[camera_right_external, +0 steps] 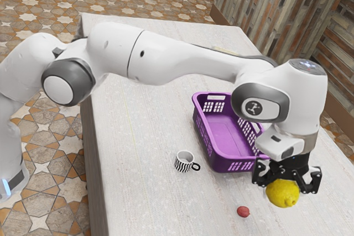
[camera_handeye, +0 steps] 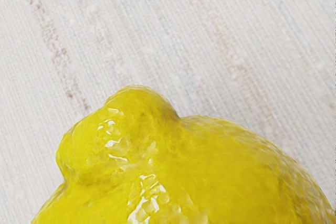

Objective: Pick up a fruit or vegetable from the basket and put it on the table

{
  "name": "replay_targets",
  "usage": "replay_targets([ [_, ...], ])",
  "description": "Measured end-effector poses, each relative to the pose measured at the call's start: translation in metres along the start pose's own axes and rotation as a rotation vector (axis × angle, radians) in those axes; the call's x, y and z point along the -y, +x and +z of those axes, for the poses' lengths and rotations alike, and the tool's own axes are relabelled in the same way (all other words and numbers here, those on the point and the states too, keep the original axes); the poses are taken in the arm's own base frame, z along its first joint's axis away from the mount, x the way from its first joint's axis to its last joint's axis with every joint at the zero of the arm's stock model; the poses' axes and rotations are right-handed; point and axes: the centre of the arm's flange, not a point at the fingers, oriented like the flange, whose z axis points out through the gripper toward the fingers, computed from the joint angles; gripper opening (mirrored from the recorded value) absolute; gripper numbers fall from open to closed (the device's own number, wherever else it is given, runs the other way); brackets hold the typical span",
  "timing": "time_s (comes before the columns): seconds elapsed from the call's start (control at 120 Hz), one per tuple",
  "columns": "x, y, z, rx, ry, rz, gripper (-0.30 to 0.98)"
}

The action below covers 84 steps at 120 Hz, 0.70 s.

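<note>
- Glossy yellow lemon (camera_right_external: 283,194) with a thick, rounded body, nearest my camera in the wrist view; I see a blunt, lumpy knob at one end, a crease where it meets the body, finely dimpled skin and bright white glints.
- I have the black two-finger claw (camera_right_external: 284,183) pointing down, its fingers closed against the lemon from two sides, so it is holding the fruit.
- I see the lemon outside the purple plastic basket (camera_right_external: 224,165), beyond its near end and over the whitish, faintly streaked counter (camera_right_external: 138,153); I cannot tell how high its underside is.
- Near the lemon, towards the exterior view's left, I see a small, roundish red fruit (camera_right_external: 243,211) on the counter.
- Near the basket's slotted side stands a black-and-white striped mug (camera_right_external: 181,163), upright, its dark handle towards the exterior view's right.
</note>
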Motion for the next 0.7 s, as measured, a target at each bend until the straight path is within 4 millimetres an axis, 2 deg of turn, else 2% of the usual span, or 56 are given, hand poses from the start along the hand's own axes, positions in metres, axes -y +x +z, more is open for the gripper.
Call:
replay_targets([
  [0.15, 0.003, -0.001, -0.004, -0.003, 0.017, -0.013, 0.37],
  [0.208, 0.020, 0.006, -0.009, -0.023, 0.090, -0.006, 0.38],
  [0.333, 0.043, 0.019, 0.001, -0.107, 0.204, 0.001, 0.37],
  [0.383, 0.046, 0.019, -0.001, -0.122, 0.233, -0.002, 0.37],
  [0.508, 0.049, 0.019, -0.023, -0.143, 0.319, -0.008, 0.37],
  [0.7, 0.050, 0.022, -0.030, -0.156, 0.365, -0.011, 0.38],
])
